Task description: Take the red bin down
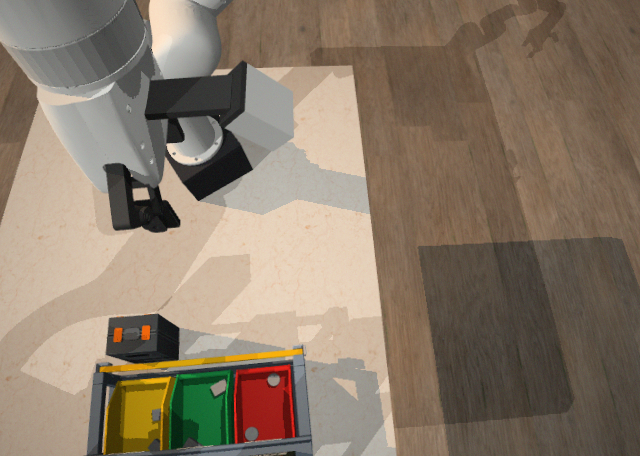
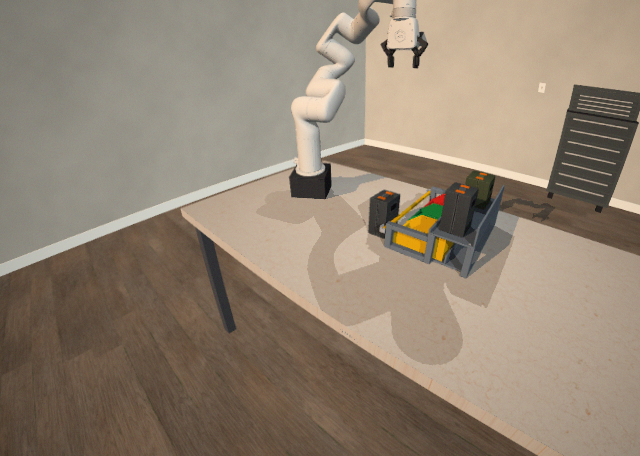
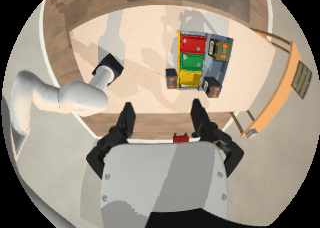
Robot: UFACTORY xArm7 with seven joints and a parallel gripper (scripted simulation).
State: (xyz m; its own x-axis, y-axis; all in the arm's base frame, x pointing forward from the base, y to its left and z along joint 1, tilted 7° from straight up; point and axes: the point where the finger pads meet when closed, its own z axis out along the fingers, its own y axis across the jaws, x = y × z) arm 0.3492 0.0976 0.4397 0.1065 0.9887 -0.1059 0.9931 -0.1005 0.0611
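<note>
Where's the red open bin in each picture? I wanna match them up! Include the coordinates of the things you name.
Top: the red open bin [image 1: 263,410] [image 2: 439,200] [image 3: 192,44] is low, near the middle, right of the green bin [image 1: 199,410] [image 2: 428,212] [image 3: 191,62].
Exterior: right of centre, mostly hidden.
Wrist: upper part, right of centre, above the green bin.
Shared landmark: the green bin beside it.
</note>
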